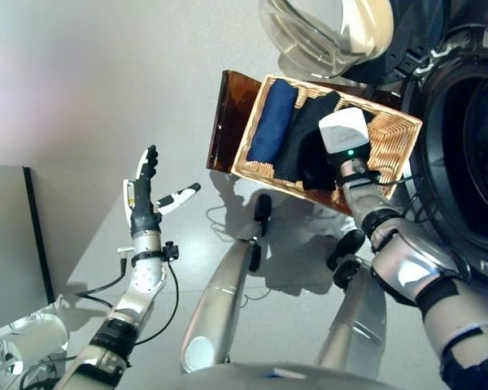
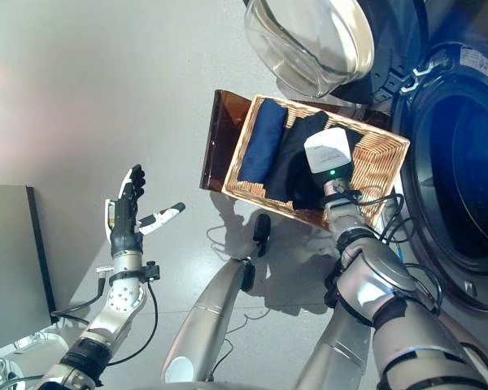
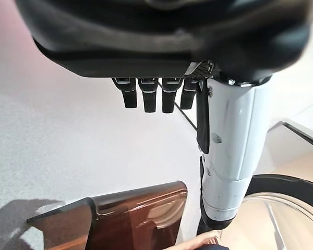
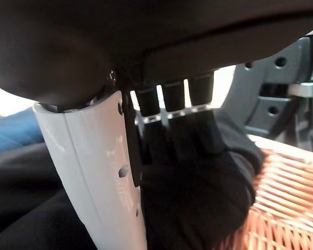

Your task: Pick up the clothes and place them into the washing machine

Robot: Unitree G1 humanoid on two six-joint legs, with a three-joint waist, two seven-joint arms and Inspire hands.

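A shallow wicker basket (image 1: 396, 136) rests on a low dark brown box (image 1: 228, 114) beside the washing machine (image 1: 472, 146). It holds a folded blue garment (image 1: 272, 122) and a black garment (image 1: 305, 142). My right hand (image 1: 344, 130) is over the basket, its bent fingers (image 4: 175, 130) curling into the black garment (image 4: 198, 203), with the white-covered thumb (image 4: 99, 172) beside them. The blue garment (image 4: 15, 130) lies further off. My left hand (image 1: 142, 199) is open and empty, raised over the floor far left of the basket, fingers (image 3: 146, 96) straight.
The washing machine's round glass door (image 1: 325, 32) stands open behind the basket, and the dark drum opening (image 2: 464, 171) is to the basket's right. A grey cabinet (image 1: 8, 244) stands at the left edge. Grey floor (image 1: 106, 81) lies left of the box.
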